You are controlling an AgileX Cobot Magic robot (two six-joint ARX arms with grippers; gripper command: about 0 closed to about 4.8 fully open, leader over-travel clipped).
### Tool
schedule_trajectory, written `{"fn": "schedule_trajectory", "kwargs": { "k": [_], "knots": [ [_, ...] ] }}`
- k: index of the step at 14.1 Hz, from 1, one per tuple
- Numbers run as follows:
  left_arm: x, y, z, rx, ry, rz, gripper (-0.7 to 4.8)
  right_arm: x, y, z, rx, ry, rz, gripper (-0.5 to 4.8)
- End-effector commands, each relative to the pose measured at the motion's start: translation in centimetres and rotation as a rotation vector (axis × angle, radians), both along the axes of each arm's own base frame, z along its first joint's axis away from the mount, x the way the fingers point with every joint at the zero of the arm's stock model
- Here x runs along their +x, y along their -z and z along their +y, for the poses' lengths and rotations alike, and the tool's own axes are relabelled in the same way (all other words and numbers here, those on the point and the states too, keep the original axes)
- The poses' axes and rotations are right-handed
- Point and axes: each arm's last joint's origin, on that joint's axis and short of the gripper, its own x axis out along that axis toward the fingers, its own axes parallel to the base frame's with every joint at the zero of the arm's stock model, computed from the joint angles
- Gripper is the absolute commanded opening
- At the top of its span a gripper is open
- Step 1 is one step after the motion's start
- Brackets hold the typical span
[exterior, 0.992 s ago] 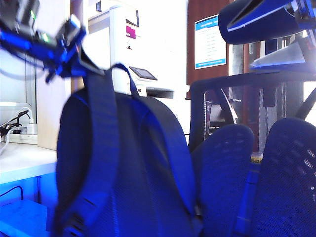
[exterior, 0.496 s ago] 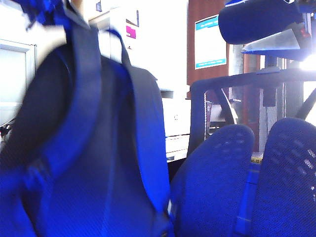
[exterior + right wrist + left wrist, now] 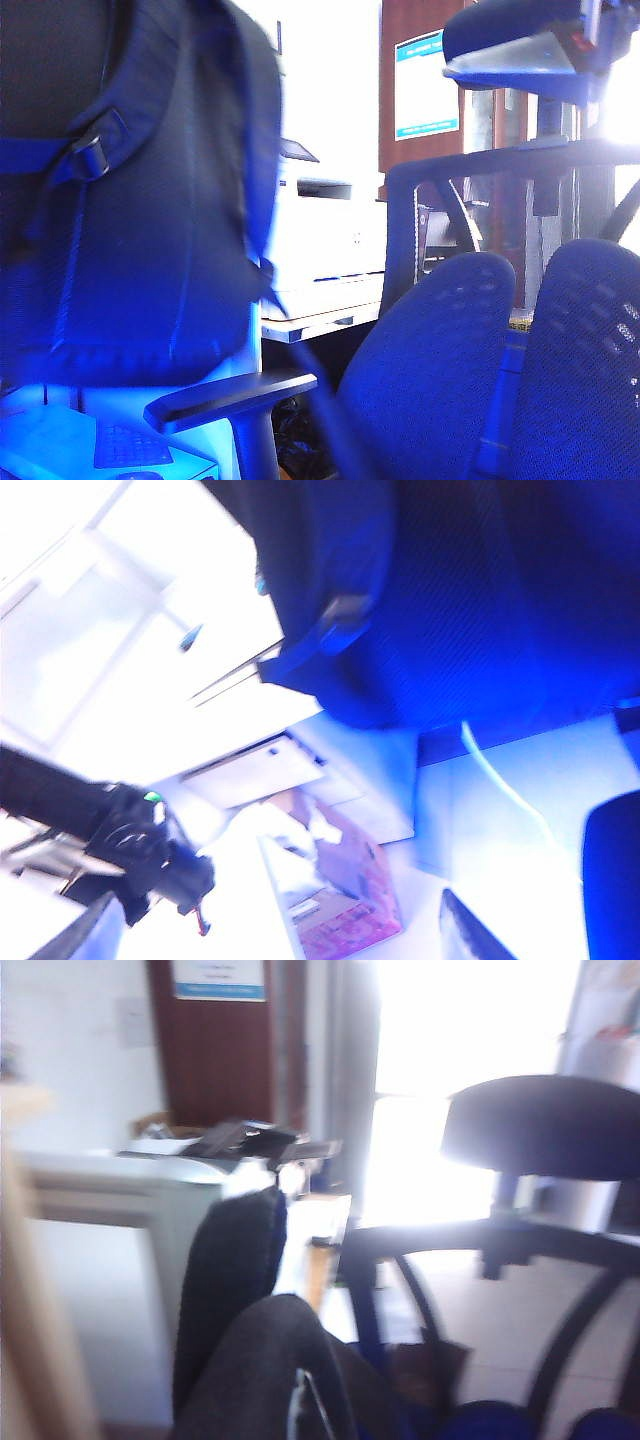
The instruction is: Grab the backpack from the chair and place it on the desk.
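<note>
Backpack [image 3: 140, 200] hangs clear above chair [image 3: 480, 340] armrest; left gripper clamped, right gripper spread.

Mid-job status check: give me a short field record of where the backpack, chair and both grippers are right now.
backpack: lifted clear of the chair, hanging high at the left of the exterior view, blurred
chair: empty, mesh backrest at lower right, armrest below the backpack
left gripper: shut on the backpack's blue top loop in the left wrist view
right gripper: open, fingertips at the frame's bottom edge in the right wrist view, holding nothing
desk: partly visible behind the backpack
placement: not yet done
</note>
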Motion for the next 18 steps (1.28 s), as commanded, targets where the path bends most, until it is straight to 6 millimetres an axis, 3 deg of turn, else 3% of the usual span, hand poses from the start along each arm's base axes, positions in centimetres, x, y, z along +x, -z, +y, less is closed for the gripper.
{"fn": "schedule_trajectory", "kwargs": {
  "k": [1,5,7,16,18],
  "knots": [
    [-3.2,-5.3,2.6,0.019,-0.112,-0.230,-0.06,-0.2,-0.8,0.6,0.034,-0.029,-0.061,3.99],
    [-6.2,-9.0,6.3,0.043,-0.289,-0.351,-0.06,-0.2,-1.2,0.6,0.054,-0.032,-0.081,3.99],
    [-6.5,-9.2,7.7,0.057,-0.356,-0.372,-0.06,-0.2,-1.2,0.7,0.059,-0.034,-0.067,3.99],
    [-2.8,-10.5,15.1,0.125,-0.581,-0.473,-0.06,-0.2,-0.9,0.7,0.045,-0.011,-0.035,3.98],
    [-2.3,-10.6,17.9,0.147,-0.659,-0.481,-0.06,-0.2,-0.9,0.7,0.045,-0.009,-0.034,3.86]
  ]
}}
